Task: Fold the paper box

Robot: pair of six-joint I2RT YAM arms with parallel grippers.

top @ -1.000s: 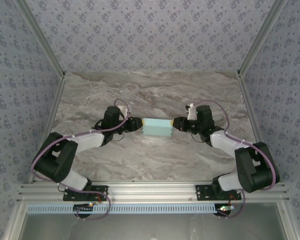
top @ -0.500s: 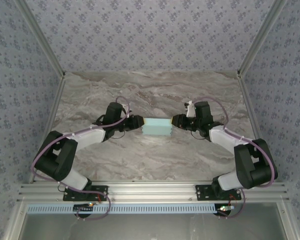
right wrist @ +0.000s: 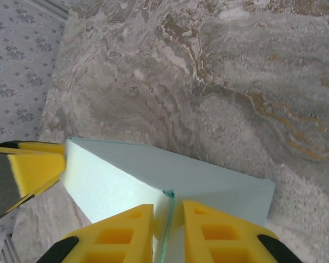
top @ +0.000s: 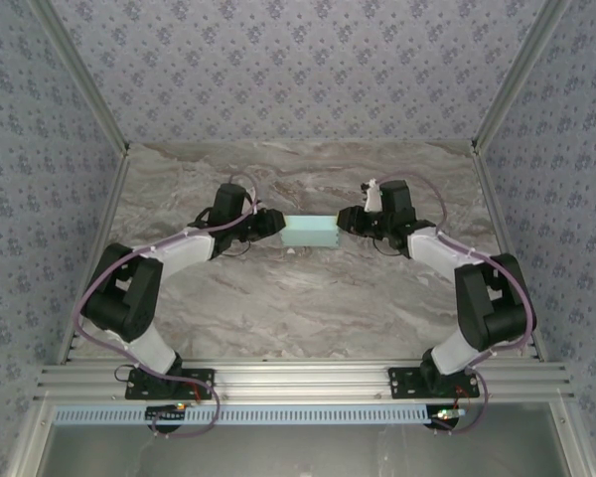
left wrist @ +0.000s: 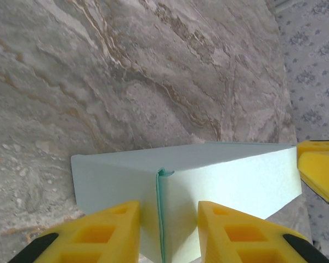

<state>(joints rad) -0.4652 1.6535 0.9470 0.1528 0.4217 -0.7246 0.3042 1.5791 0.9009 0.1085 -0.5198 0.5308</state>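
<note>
Paper box [top: 309,232] sits mid-table, just past center toward 12 o'clock. Left gripper [top: 274,223] at its 9 o'clock end, right gripper [top: 344,218] at 3 o'clock, both pinching end flaps. Risk: uneven squeeze crushes card, or seam pops open.

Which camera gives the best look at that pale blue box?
The left wrist view: the paper box sits close, its top, end seam and edges plain. The right wrist view shows its opposite end similarly near. The top external view shows it small between both claws.

Left pincer [top: 274,223] and right pincer [top: 342,218] face to face, fingers narrowly parted.
</note>
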